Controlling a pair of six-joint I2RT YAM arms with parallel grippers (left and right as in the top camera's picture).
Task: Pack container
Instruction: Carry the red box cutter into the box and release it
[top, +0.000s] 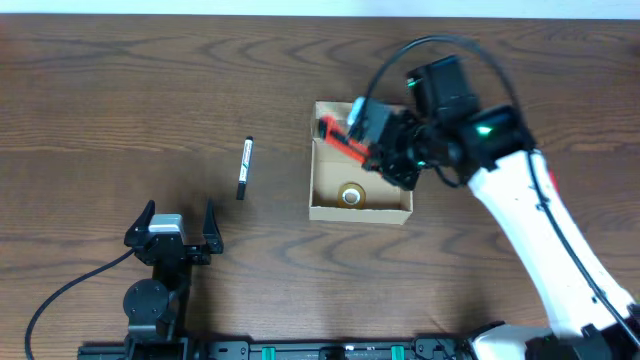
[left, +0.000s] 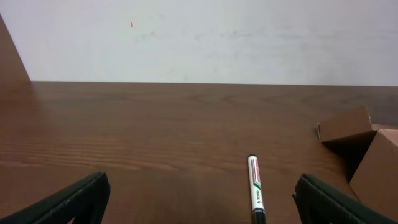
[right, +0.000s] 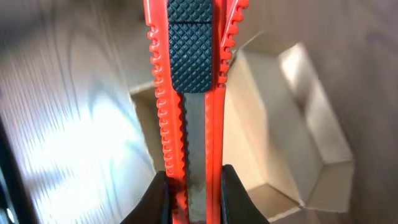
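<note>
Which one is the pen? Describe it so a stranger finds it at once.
Start at the tan box near the middle of the table. Left of it, alone on the wood, lies the pen: slim, black and white, while the cutter held over the box is red.

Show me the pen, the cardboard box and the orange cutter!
pen (top: 244, 168): overhead view, on the middle of its barrel.
cardboard box (top: 360, 212): overhead view, on its wall nearest the robot.
orange cutter (right: 189, 56): right wrist view, on its dark bumpy slider.
</note>
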